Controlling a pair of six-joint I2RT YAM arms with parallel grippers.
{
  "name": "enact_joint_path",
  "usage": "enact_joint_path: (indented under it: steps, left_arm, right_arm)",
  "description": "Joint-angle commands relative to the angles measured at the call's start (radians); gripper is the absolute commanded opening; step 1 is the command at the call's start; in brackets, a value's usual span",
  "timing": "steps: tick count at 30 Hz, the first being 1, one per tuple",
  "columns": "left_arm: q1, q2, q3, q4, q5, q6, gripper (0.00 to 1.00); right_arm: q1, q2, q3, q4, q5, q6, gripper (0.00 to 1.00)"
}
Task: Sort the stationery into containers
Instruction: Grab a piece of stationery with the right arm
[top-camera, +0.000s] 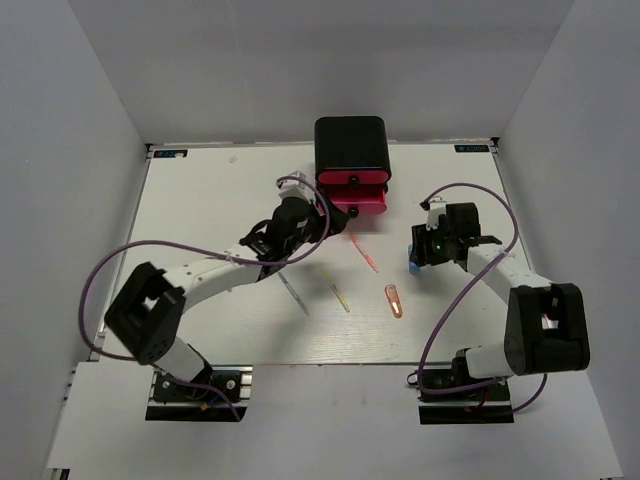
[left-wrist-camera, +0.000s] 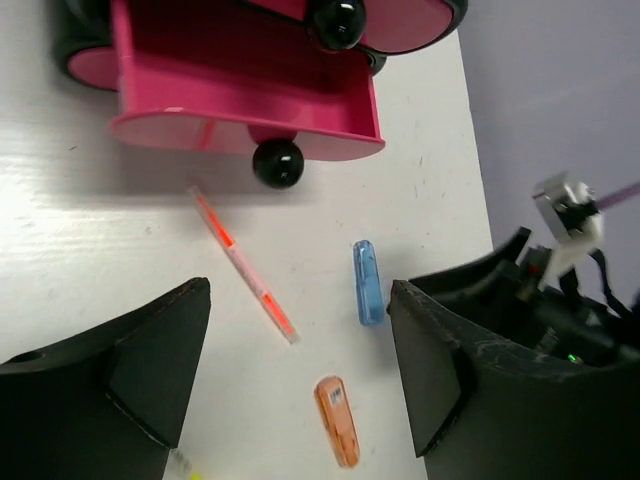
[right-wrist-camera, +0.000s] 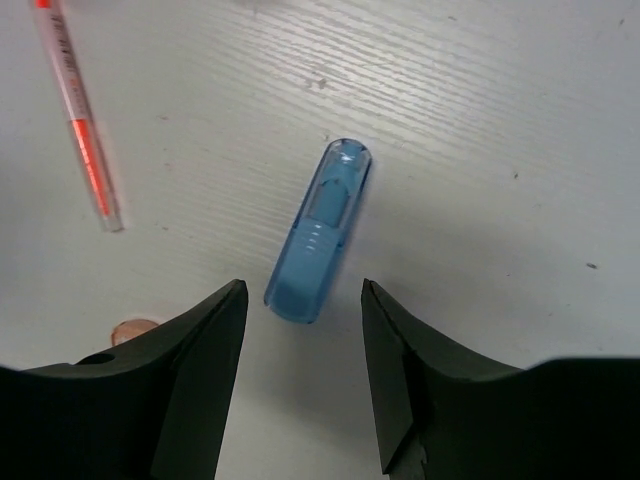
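The black cabinet (top-camera: 352, 142) stands at the back with one pink drawer (left-wrist-camera: 240, 110) pulled out; its inside shows nothing. My left gripper (left-wrist-camera: 300, 370) is open and empty, hovering just in front of that drawer (top-camera: 318, 222). On the table lie an orange pen (left-wrist-camera: 245, 265), a blue marker (left-wrist-camera: 368, 283) and an orange marker (left-wrist-camera: 338, 420). My right gripper (right-wrist-camera: 303, 300) is open, low over the blue marker (right-wrist-camera: 320, 232), its fingers either side of the marker's near end, not touching it. A yellow pen (top-camera: 338, 292) and a blue-grey pen (top-camera: 295, 292) lie further forward.
The drawer's round black knob (left-wrist-camera: 277, 163) sticks out toward the orange pen (top-camera: 365, 255). The orange marker (top-camera: 395, 300) lies between the two arms. The right arm's wrist (left-wrist-camera: 540, 330) is close on the left gripper's right side. Grey walls enclose the white table.
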Motion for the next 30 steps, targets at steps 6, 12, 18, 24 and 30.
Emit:
enact_joint_path:
  steps: [6, 12, 18, 24, 30]
  left_arm:
    - [0.010, -0.282, -0.222, -0.140, -0.092, -0.090, 0.98]
    - [0.010, -0.392, -0.331, -0.077, -0.126, -0.124, 1.00]
    - [0.010, -0.393, -0.309, -0.164, -0.126, -0.104, 1.00]
    - [-0.002, -0.405, -0.297, -0.188, -0.126, -0.075, 1.00]
    - [-0.002, -0.368, -0.225, -0.248, -0.096, -0.026, 1.00]
  right_arm:
    - [0.017, 0.105, 0.093, -0.027, 0.099, -0.008, 0.49]
    - [0.041, 0.153, 0.116, -0.031, 0.117, -0.015, 0.48]
    - [0.056, 0.178, 0.118, -0.033, 0.118, -0.019, 0.48]
    - [0.076, 0.216, 0.127, -0.039, 0.116, -0.012, 0.48]
    - [0.095, 0.245, 0.133, -0.050, 0.121, -0.027, 0.32]
